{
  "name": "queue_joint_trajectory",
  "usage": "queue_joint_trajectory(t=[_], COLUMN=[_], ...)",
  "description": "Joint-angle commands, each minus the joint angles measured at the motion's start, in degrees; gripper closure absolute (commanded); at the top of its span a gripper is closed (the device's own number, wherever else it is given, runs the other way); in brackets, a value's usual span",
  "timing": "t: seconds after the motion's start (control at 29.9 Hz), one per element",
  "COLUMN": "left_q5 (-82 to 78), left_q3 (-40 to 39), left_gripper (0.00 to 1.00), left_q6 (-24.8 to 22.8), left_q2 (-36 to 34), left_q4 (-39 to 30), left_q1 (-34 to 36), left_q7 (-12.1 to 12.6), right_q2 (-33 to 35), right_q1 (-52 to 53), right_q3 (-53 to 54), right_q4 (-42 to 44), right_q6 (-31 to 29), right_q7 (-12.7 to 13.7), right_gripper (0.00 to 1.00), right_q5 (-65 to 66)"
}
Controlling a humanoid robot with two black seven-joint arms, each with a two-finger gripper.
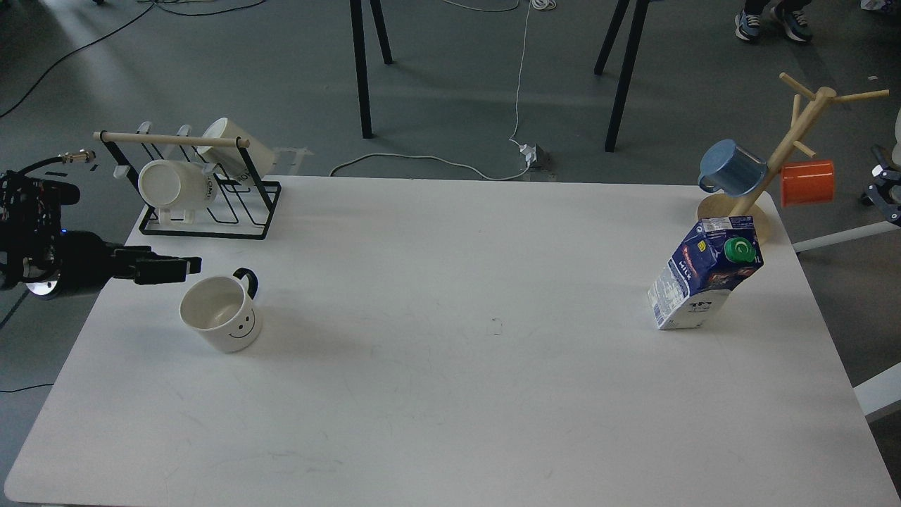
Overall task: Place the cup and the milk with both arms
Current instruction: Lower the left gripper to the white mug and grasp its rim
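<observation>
The cup [219, 314] is a white mug with a black handle and a smiley face. It stands upright on the left part of the white table [450, 394], handle to the back right. My left gripper [190, 267] reaches in from the left edge, just left of and slightly behind the cup's rim, not touching it. Its dark fingers cannot be told apart. The milk [704, 282] is a blue and white carton with a green cap, standing on the right part of the table. My right gripper is out of view.
A black wire rack [204, 186] with two white mugs stands at the back left corner. A wooden mug tree [774, 165] holding a blue mug [732, 167] and an orange mug [807, 182] stands just behind the milk.
</observation>
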State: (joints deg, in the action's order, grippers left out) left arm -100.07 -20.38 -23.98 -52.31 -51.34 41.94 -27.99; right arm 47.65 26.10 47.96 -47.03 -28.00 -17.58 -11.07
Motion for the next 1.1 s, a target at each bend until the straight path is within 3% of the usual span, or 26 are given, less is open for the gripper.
queue_joint_trajectory(t=[0.0, 0.43, 0.87, 1.07], left_q5=[0.13, 0.22, 0.22, 0.05], left_q3=[0.08, -0.01, -0.01, 0.08], left_gripper=[0.0, 0.01, 0.04, 0.18], left_q6=[-0.1, -0.02, 2.09, 4.11], left_q2=[1.51, 4.58, 8.63, 8.8], left_q4=[1.68, 1.94, 10.11, 10.11], left_q1=[-0.1, -2.65, -3.7, -4.84], left_q7=[-0.01, -0.01, -0.01, -0.01], right_q2=[-0.02, -0.02, 0.07, 0.07], right_q1=[0.09, 0.0, -0.44, -0.61], right_q3=[0.03, 0.03, 0.03, 0.12], right_q4=[0.01, 0.01, -0.08, 0.01], right_q6=[0.0, 0.0, 0.0, 0.0], right_q7=[0.0, 0.0, 0.0, 0.0], right_gripper=[0.01, 0.01, 0.01, 0.01], right_q5=[0.0, 0.0, -0.09, -0.09])
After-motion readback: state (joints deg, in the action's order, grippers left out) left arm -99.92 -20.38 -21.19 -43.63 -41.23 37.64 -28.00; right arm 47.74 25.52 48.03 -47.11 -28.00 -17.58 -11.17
